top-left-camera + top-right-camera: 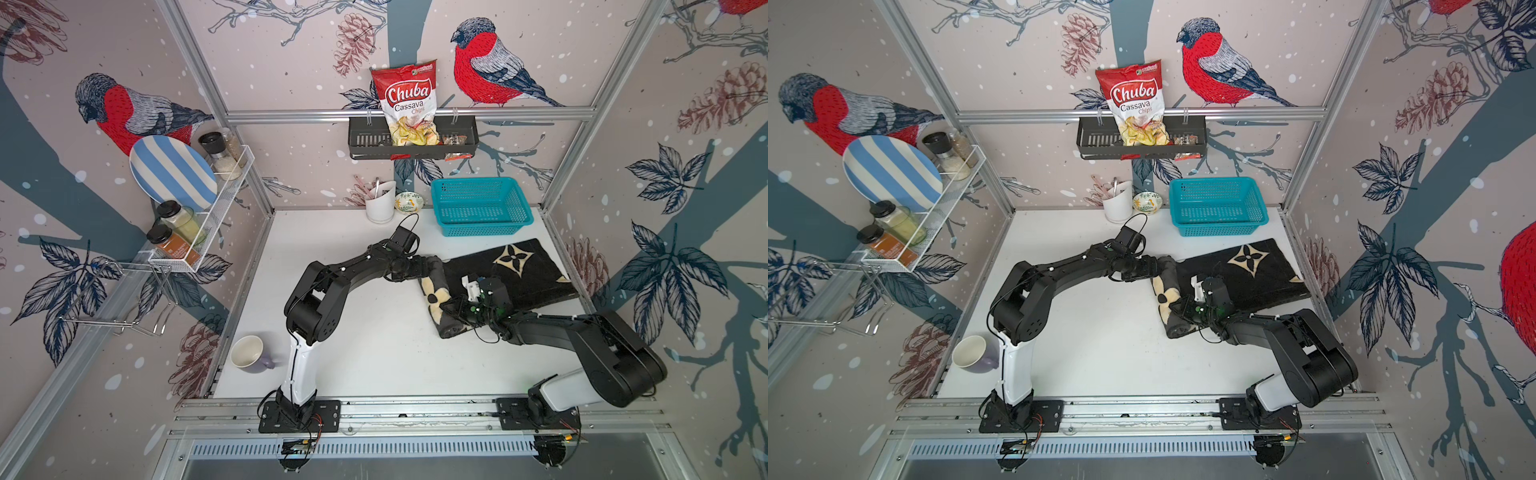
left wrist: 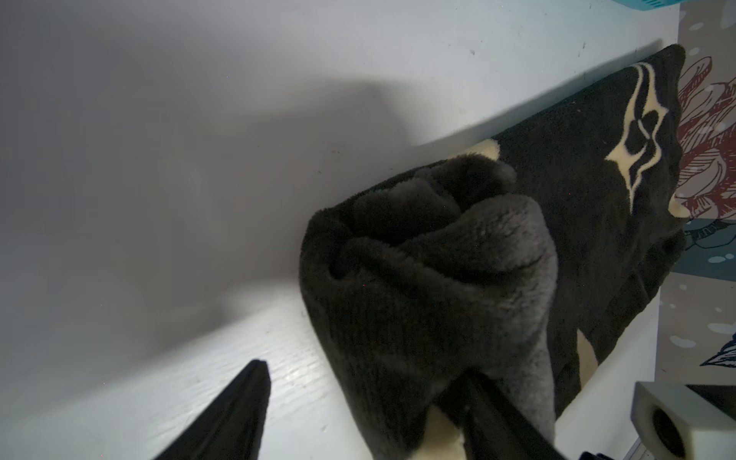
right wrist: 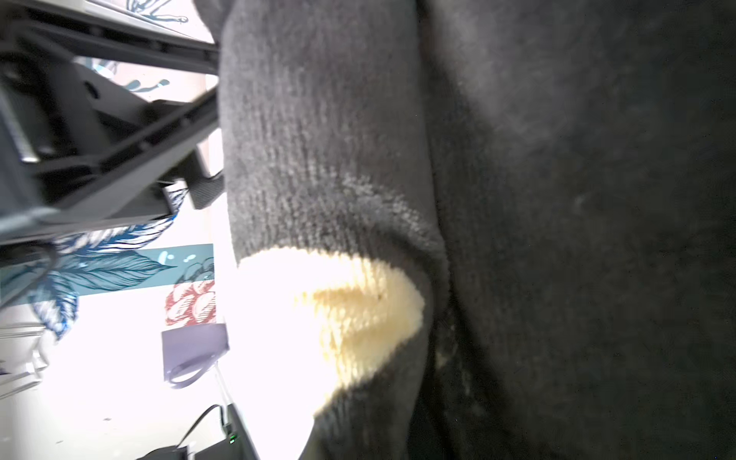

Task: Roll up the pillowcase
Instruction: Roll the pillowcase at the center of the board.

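The black plush pillowcase (image 1: pixel 528 274) (image 1: pixel 1262 286) lies on the right of the white table. Its left part is wound into a roll (image 1: pixel 432 291) (image 2: pixel 418 278) (image 3: pixel 318 139) showing cream motifs; the rest lies flat. My left gripper (image 1: pixel 424 266) (image 1: pixel 1152 266) (image 2: pixel 362 370) is at the roll's far end and open. One of its fingers (image 2: pixel 239 410) is over bare table, apart from the cloth, and the other presses into the roll. My right gripper (image 1: pixel 448 309) (image 1: pixel 1183 309) rests on the roll's near half. Plush hides its fingers, so whether they pinch cloth cannot be told.
A teal basket (image 1: pixel 482 208) stands just behind the pillowcase. A white utensil cup (image 1: pixel 380 203) and a small bowl (image 1: pixel 409 202) sit at the back wall. A purple mug (image 1: pixel 249 351) lies at the near left edge. The right wall borders the cloth.
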Controlling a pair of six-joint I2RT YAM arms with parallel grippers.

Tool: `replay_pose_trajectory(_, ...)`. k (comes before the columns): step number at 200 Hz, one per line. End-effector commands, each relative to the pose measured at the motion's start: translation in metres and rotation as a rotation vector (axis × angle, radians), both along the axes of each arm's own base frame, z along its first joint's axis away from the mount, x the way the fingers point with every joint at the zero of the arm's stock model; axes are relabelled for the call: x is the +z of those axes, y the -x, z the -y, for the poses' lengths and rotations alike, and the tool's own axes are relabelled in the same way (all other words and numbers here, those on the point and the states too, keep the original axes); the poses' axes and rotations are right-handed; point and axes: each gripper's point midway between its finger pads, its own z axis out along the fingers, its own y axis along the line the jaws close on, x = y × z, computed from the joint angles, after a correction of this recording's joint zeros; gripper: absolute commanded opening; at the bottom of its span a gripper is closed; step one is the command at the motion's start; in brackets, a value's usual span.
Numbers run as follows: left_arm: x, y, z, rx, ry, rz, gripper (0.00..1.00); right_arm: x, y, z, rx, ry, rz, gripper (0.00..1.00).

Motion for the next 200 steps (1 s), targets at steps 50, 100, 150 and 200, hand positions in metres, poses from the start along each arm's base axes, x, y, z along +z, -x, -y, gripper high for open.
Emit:
replay_pose_trajectory(50,-0.029,0.011,-0.008,0.049,-0.075,-0.076,0.63,0.006,-0.017,0.042,-0.044,0.385,0.077,0.75)
replay_pose_trajectory(100,-0.028,0.009,-0.008,0.051,-0.073,-0.074,0.63,0.058,-0.016,0.043,-0.142,0.943,0.377,1.00)
replay_pose_trajectory(150,-0.029,0.008,-0.008,0.048,-0.078,-0.075,0.63,0.033,0.005,-0.006,0.003,1.244,0.504,0.98)
replay_pose_trajectory(200,-0.028,0.008,-0.011,0.050,-0.079,-0.071,0.63,-0.017,0.011,-0.007,0.113,1.420,0.493,0.57)
